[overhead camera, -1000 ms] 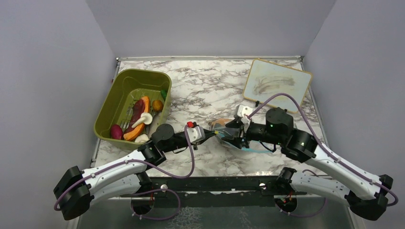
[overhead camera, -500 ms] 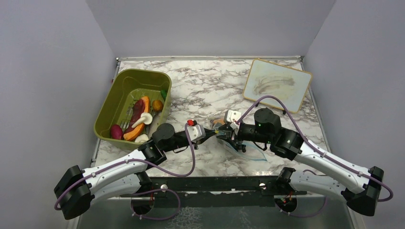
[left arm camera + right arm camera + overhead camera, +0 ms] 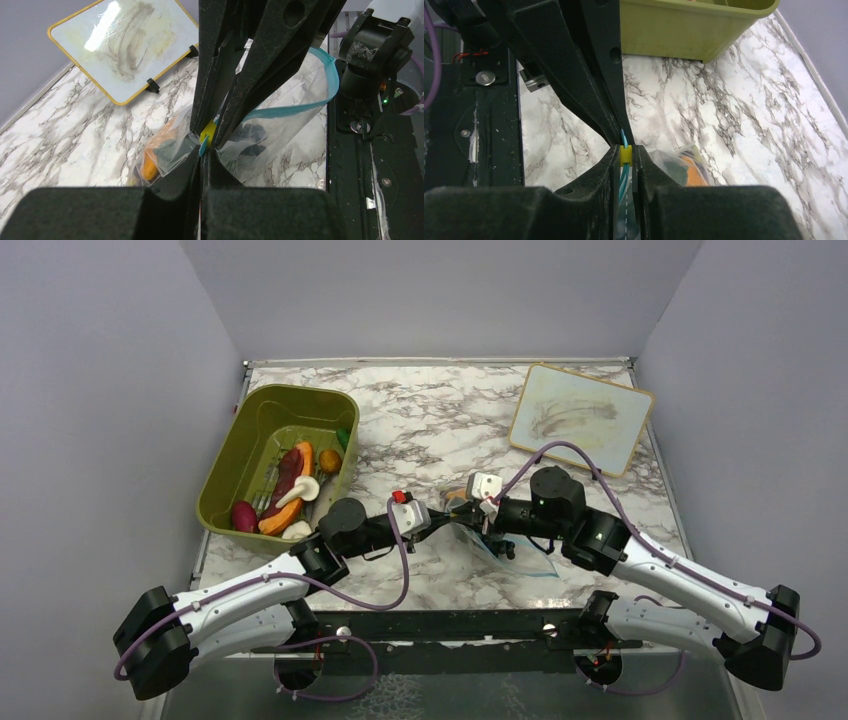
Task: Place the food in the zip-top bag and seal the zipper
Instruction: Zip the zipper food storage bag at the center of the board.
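Note:
The clear zip-top bag (image 3: 510,548) lies between my two grippers and holds an orange piece (image 3: 151,162) and dark pieces (image 3: 250,134). Its teal zipper (image 3: 300,104) curves open towards the far end. My left gripper (image 3: 204,150) is shut on the zipper's near end. My right gripper (image 3: 625,150) meets it tip to tip and is shut on the yellow slider (image 3: 625,155) over the teal strip (image 3: 623,177). In the top view the left gripper (image 3: 445,517) and the right gripper (image 3: 472,523) almost touch. More food (image 3: 290,478) lies in the green tub.
The olive-green tub (image 3: 232,445) stands at the left with several toy pieces in it; its wall shows in the right wrist view (image 3: 694,27). A yellow-framed whiteboard (image 3: 580,418) lies at the back right, also in the left wrist view (image 3: 125,45).
My right gripper has slid left along the bag's mouth to meet the left gripper's tips. The left arm has stayed where it was, holding the bag.

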`<state>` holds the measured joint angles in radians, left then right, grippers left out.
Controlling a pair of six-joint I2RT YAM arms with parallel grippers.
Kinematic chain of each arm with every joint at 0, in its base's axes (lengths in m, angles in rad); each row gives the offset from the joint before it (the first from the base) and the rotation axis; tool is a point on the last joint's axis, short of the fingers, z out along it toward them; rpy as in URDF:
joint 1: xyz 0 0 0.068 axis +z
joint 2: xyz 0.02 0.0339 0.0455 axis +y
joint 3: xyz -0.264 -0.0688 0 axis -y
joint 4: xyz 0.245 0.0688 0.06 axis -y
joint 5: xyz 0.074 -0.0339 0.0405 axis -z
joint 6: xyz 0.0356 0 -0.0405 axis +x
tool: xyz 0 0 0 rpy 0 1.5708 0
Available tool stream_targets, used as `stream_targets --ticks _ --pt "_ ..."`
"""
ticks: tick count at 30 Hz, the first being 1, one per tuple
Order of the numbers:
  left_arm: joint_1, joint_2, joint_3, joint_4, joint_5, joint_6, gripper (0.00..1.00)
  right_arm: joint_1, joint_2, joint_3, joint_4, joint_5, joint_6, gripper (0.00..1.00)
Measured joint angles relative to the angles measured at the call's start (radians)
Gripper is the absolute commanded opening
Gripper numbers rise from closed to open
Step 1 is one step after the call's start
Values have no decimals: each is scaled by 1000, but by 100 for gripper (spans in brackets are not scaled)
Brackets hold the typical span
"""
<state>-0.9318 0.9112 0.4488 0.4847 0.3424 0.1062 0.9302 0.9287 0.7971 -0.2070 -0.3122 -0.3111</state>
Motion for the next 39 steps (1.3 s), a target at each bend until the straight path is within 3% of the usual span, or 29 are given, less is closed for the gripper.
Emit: stream_targets --ticks 3,24,29,32,39 --pt "0 1 1 0 -2 -1 0 0 1 -2 1 0 -8 1" --pt "40 -74 1 -14 60 -27 0 6 -121 6 -143 13 -25 1" --pt "43 -95 1 -26 68 -10 33 6 -120 16 -160 2 -29 1" --pt "55 -122 2 -40 96 27 47 6 -119 16 -175 -19 -35 1" --pt "58 -109 117 -208 215 142 51 6 -97 28 -198 -72 -47 1"
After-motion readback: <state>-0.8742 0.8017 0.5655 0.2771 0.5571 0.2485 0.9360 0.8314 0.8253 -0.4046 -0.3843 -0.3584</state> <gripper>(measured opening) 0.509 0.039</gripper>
